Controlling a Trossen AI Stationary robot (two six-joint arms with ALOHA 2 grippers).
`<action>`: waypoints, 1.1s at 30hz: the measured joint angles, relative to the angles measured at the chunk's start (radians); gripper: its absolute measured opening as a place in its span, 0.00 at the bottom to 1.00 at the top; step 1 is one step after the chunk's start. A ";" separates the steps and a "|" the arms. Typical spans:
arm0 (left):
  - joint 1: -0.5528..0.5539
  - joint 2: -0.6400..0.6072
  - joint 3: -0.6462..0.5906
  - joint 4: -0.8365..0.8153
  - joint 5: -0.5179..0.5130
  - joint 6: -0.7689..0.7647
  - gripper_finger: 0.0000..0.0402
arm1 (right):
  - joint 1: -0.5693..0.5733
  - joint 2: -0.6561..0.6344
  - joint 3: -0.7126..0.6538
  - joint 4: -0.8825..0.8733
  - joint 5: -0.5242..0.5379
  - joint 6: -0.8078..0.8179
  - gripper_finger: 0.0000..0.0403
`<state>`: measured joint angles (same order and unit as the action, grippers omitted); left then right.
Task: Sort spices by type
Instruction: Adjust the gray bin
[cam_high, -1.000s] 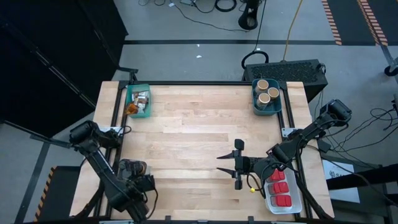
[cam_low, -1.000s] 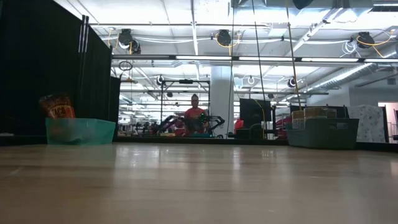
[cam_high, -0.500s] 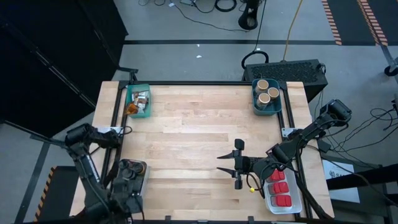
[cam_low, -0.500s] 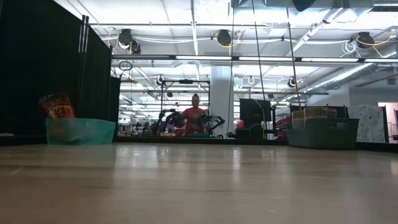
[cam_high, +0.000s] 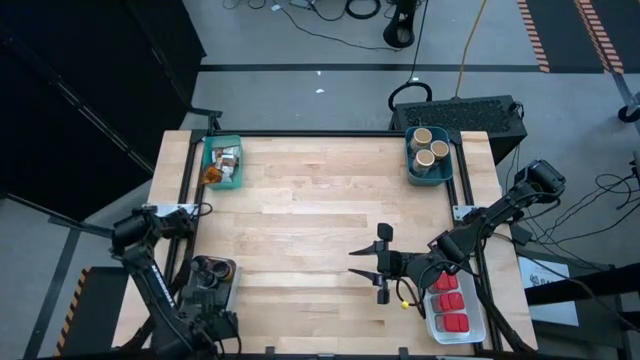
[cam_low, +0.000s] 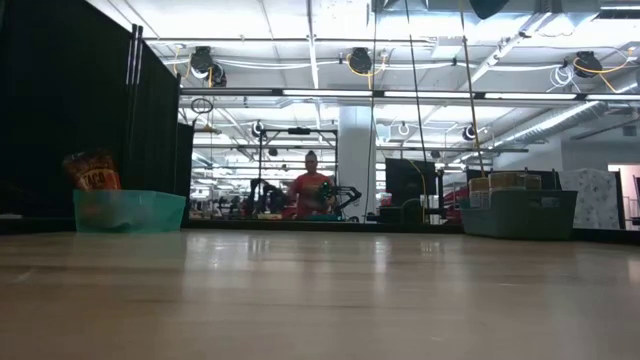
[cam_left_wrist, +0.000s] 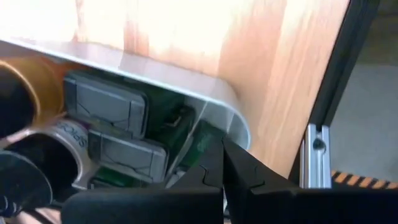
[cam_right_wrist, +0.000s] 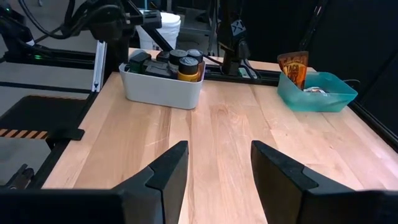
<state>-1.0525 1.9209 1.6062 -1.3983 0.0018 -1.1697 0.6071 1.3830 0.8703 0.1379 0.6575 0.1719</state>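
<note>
The spices lie sorted in bins. Dark jars and tins (cam_left_wrist: 106, 109) fill a white bin (cam_high: 229, 275) at the near left. Above that bin's near corner my left gripper (cam_left_wrist: 222, 163) points down, shut and with nothing in it. Printed packets (cam_right_wrist: 293, 65) stand in a teal bin (cam_high: 222, 180) at the far left. Tan cylinders (cam_high: 428, 150) stand in a teal bin (cam_high: 411, 168) at the far right. Red tins (cam_high: 450, 303) fill a white bin (cam_high: 430, 322) at the near right. Over bare table at mid right, my right gripper (cam_high: 380, 263) hangs open and holds nothing.
A black metal frame (cam_high: 320, 133) runs along the table's edges. The wide middle of the wooden top (cam_high: 310, 220) carries nothing. In the low view a person in red (cam_low: 310, 186) stands far off in the room behind the table.
My left gripper has gone toward the table's near edge, off the middle of the white bin of dark jars to its near corner, staying shut. The bin now shows more fully in the high view. My right arm has kept still.
</note>
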 joint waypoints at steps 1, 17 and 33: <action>0.000 0.000 0.000 0.004 -0.012 -0.001 0.00 | 0.000 0.000 0.000 0.000 0.000 0.000 0.40; -0.002 0.026 -0.014 0.030 -0.038 0.002 0.00 | 0.000 0.000 0.000 0.000 0.000 0.000 0.40; 0.012 0.030 -0.014 0.079 -0.049 0.009 0.00 | 0.000 0.000 0.000 -0.001 0.000 0.000 0.40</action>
<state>-1.0403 1.9511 1.5917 -1.3197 -0.0476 -1.1607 0.6075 1.3830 0.8703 0.1371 0.6571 0.1715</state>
